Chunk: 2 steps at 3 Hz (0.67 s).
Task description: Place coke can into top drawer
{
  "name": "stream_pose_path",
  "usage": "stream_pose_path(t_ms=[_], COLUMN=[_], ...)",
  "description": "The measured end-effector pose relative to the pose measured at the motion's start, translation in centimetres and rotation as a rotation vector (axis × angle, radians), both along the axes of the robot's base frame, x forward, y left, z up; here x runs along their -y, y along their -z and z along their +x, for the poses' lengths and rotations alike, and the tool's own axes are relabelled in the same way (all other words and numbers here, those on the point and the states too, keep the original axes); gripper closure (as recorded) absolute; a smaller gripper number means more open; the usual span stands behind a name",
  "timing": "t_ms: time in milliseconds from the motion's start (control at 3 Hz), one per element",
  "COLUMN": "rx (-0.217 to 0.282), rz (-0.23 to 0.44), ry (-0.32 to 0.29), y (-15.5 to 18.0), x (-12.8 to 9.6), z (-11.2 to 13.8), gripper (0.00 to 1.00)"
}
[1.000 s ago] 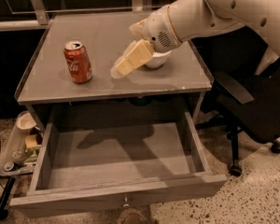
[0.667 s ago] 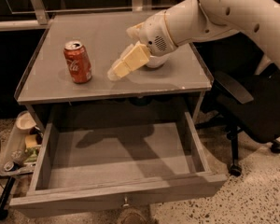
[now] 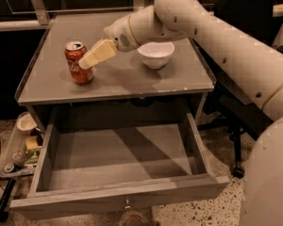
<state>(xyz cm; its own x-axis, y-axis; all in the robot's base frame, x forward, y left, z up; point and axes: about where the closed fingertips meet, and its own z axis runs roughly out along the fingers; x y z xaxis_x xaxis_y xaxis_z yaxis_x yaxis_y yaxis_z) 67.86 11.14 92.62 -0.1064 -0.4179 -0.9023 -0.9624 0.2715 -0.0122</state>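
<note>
Gripper (image 3: 88, 60) at upright coke can (image 3: 74, 66) on tabletop (image 3: 132, 81), above open top drawer (image 3: 85, 202). Open or closed: open. Risk of tipping can w/ off-centre side nudge, rolling it off edge.

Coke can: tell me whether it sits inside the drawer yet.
No, the coke can stands upright on the tabletop above the open drawer, with the gripper next to it.
</note>
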Motion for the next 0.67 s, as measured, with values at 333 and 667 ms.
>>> stream_pose_path(t_ms=[333, 667], rx=[-0.001, -0.014], rz=[0.001, 0.048], ry=[-0.005, -0.007], y=[0.01, 0.78], x=[-0.39, -1.15], z=[0.02, 0.55], gripper=[0.00, 0.00])
